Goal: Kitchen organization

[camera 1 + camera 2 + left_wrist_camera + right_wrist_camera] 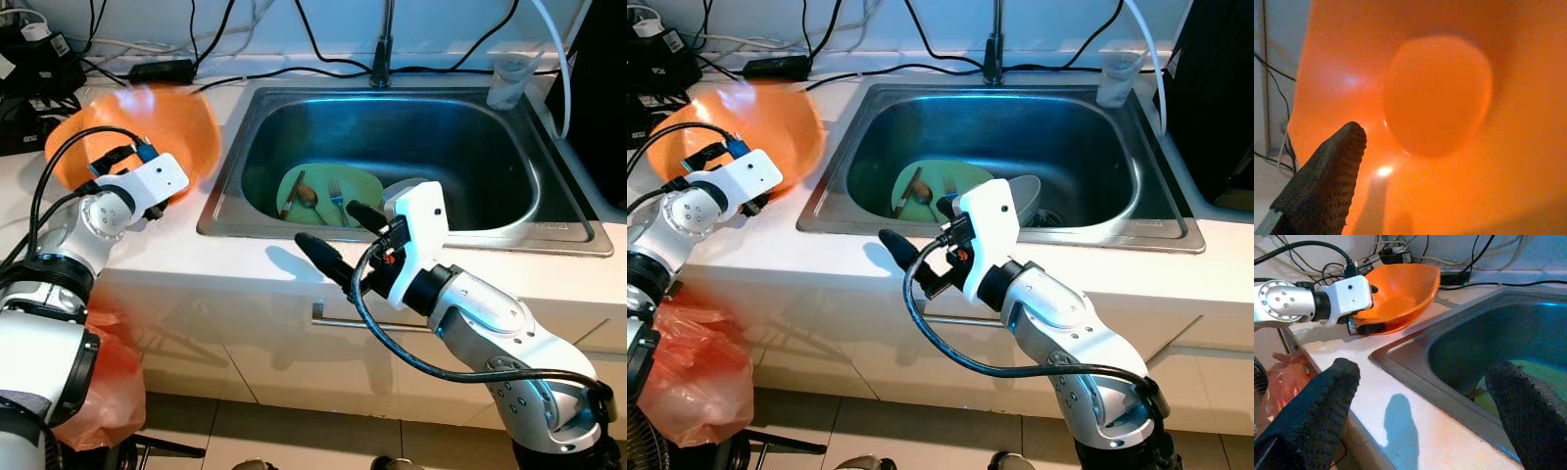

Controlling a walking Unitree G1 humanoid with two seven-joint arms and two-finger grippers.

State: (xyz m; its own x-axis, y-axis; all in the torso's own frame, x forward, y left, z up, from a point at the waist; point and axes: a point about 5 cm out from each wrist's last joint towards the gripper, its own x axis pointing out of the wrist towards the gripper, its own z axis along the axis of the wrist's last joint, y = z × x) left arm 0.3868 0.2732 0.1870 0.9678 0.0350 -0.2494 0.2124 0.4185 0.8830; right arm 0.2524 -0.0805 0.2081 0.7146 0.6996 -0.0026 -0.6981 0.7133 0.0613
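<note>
Right wrist view shows left fingers (1365, 327) open at orange bowl (1400, 286); right fingers (1520, 401) spread.

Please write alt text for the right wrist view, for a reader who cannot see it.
The left end effector is open at a tilted orange bowl above the white counter, beside a steel sink. In the foreground, the right end effector's two black fingers are spread open over the counter edge.
</note>
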